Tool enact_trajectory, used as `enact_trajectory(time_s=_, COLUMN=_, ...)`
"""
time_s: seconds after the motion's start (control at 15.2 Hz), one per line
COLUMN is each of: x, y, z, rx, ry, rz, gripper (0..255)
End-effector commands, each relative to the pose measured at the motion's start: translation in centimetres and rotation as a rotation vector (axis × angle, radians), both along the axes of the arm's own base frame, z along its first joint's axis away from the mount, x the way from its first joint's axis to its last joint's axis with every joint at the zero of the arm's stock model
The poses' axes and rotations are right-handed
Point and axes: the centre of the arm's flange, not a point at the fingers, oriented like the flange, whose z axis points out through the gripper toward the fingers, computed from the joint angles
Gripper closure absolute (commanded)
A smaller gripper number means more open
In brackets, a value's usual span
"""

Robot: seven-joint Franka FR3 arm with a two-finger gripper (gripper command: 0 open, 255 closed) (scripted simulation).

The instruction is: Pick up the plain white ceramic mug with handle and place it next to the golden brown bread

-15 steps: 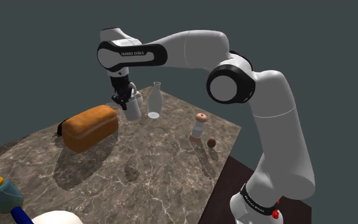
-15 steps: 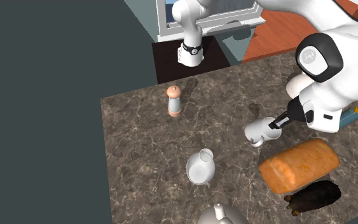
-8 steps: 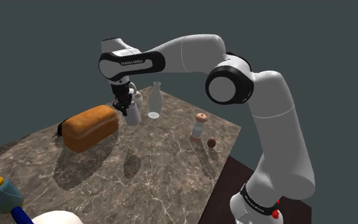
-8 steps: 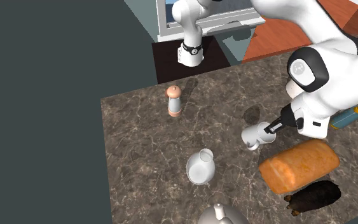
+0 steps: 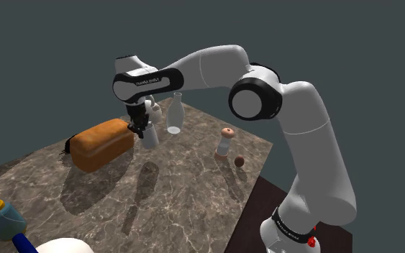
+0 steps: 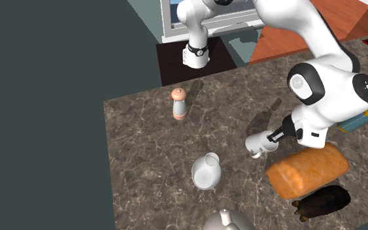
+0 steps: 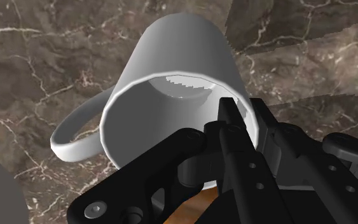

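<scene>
Black gripper (image 5: 139, 130) clamps the rim of a white mug (image 5: 150, 136), mid-frame, just right of a golden-brown bread loaf (image 5: 103, 144).

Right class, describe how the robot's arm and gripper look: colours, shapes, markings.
The arm is white with rounded, tube-like links and dark joints, including a black ring at the elbow. A black band with small white lettering wraps the wrist link. The gripper is all black with two slim fingers.

White mug (image 7: 171, 76), looped handle, tilted, rim pinched in gripper (image 7: 233, 119). Sits just beside end of golden-brown bread loaf (image 5: 103, 144), lying flat.
</scene>
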Motion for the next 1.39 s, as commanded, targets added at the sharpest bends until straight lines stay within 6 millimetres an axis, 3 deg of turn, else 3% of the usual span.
enact_trajectory(time_s=0.0, x=0.0, y=0.0, z=-1.1, rx=0.000, ry=-0.001, rz=0.000, gripper=255)
enact_trajectory(time_s=0.59, x=0.0, y=0.0, z=-5.8, rx=0.000, ry=-0.001, rz=0.000, gripper=255)
enact_trajectory(time_s=1.06, x=0.0, y=0.0, z=-5.7, rx=0.000, ry=-0.001, rz=0.000, gripper=255)
enact_trajectory(time_s=1.12, x=0.0, y=0.0, z=-5.7, rx=0.000, ry=-0.001, rz=0.000, gripper=0)
enact_trajectory(time_s=1.32, x=0.0, y=0.0, z=-5.8, rx=0.000, ry=-0.001, rz=0.000, gripper=0)
